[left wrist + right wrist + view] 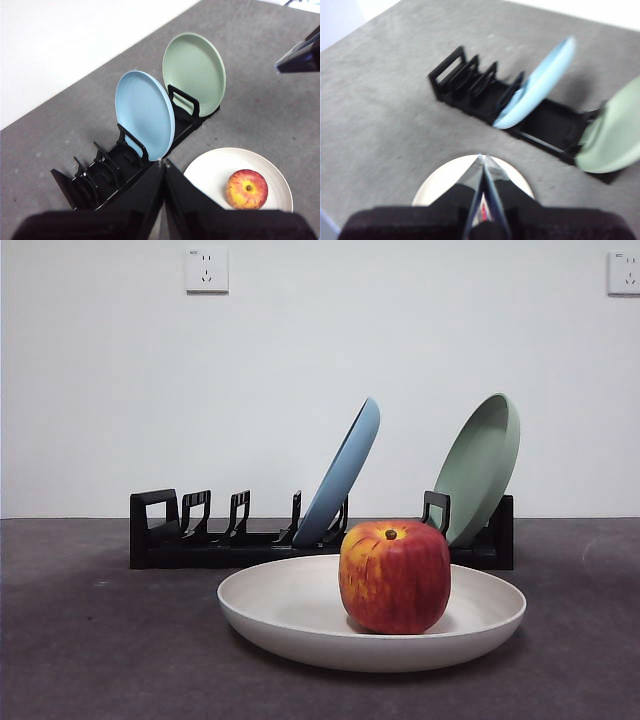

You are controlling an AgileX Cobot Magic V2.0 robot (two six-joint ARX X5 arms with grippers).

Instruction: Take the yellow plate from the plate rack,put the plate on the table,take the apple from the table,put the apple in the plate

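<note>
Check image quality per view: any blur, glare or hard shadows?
Front view: sharp, even light, soft shadow under the yellow plate, no glare on the apple. Left wrist view: mostly crisp; the left hand up close is dark and soft. Right wrist view: blurred throughout, smearing the plate rack and light blue plate; the right hand hides the apple.

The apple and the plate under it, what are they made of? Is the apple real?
The apple looks like painted plastic or foam: blocky sides, flat streaky red and yellow paint, a dull sheen. I cannot be sure it is fake. The yellow plate looks like matte plastic or melamine: even cream colour, no shine.
</note>
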